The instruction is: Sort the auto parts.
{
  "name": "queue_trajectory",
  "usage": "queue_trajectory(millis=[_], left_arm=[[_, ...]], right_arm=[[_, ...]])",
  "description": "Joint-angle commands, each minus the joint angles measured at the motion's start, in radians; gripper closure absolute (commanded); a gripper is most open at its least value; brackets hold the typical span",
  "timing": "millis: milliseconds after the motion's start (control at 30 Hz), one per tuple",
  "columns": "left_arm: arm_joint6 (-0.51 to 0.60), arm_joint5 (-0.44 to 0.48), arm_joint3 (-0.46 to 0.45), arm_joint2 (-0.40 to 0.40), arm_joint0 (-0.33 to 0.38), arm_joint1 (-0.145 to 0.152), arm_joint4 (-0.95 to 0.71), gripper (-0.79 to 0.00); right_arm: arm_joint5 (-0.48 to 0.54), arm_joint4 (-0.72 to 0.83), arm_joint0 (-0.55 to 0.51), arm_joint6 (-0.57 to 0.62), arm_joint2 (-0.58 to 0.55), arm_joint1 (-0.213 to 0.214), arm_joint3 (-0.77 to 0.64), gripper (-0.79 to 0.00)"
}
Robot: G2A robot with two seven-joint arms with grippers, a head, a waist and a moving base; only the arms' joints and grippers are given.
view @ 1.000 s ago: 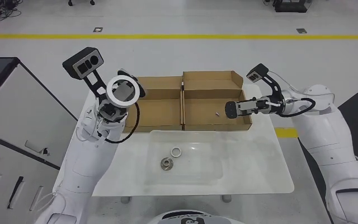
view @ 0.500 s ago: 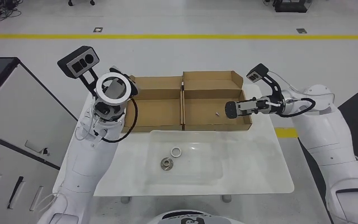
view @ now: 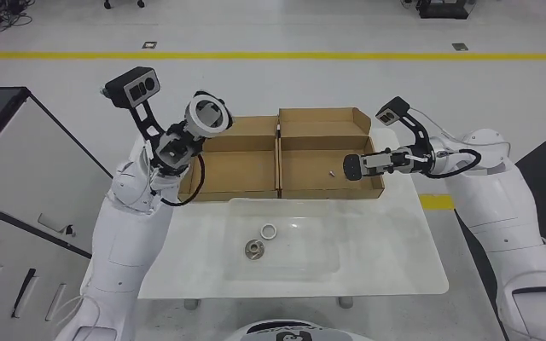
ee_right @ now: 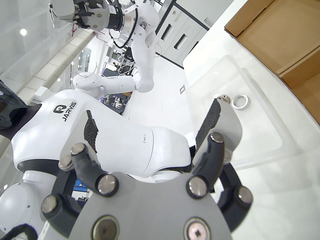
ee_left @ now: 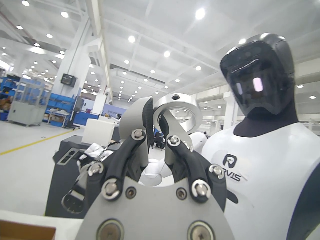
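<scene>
Sorting looks unfinished: the left jaws clamp a large metal collar (view: pixel 209 115) held high near the left cardboard box (view: pixel 239 170), the right jaws gape empty over the right cardboard box (view: pixel 320 153), and a small ring (view: pixel 269 231) and flanged bushing (view: pixel 252 249) lie unsorted in the clear tray (view: pixel 324 260).

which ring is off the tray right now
The big metal ring, clamped in the left gripper and raised near the left box. The small white ring lies in the tray.
</scene>
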State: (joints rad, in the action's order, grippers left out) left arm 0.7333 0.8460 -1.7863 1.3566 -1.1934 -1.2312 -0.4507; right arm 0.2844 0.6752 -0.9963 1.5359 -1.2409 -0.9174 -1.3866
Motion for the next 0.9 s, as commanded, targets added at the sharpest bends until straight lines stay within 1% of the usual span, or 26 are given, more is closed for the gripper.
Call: queue_trajectory(millis=[0, 100, 300, 500, 567, 700, 767, 867], left_arm=[[-0.022, -0.015, 0.017, 0.004, 0.002, 0.000, 0.038, 0.000], [-0.050, -0.034, 0.048, 0.003, 0.031, -0.002, 0.116, 0.000], [-0.108, -0.052, 0.140, -0.032, 0.125, -0.011, 0.229, 0.000], [-0.126, -0.102, 0.231, -0.058, 0.200, -0.014, 0.368, 0.000], [-0.109, -0.119, 0.260, -0.059, 0.218, -0.012, 0.443, 0.000], [-0.028, -0.156, 0.298, -0.067, 0.248, -0.001, 0.615, 0.000], [0.021, -0.145, 0.300, -0.078, 0.254, 0.005, 0.684, 0.000], [0.058, -0.139, 0.311, -0.091, 0.251, 0.011, 0.747, 0.000]], right_arm=[[0.000, 0.000, 0.000, 0.000, 0.000, 0.000, 0.000, -0.785], [0.000, 0.000, 0.000, 0.000, 0.000, 0.000, 0.000, -0.785], [0.000, 0.000, 0.000, 0.000, 0.000, 0.000, 0.000, -0.785], [0.000, 0.000, 0.000, 0.000, 0.000, 0.000, 0.000, -0.785], [0.000, 0.000, 0.000, 0.000, 0.000, 0.000, 0.000, -0.785], [0.000, 0.000, 0.000, 0.000, 0.000, 0.000, 0.000, -0.785], [0.000, 0.000, 0.000, 0.000, 0.000, 0.000, 0.000, -0.785], [0.000, 0.000, 0.000, 0.000, 0.000, 0.000, 0.000, -0.785]])
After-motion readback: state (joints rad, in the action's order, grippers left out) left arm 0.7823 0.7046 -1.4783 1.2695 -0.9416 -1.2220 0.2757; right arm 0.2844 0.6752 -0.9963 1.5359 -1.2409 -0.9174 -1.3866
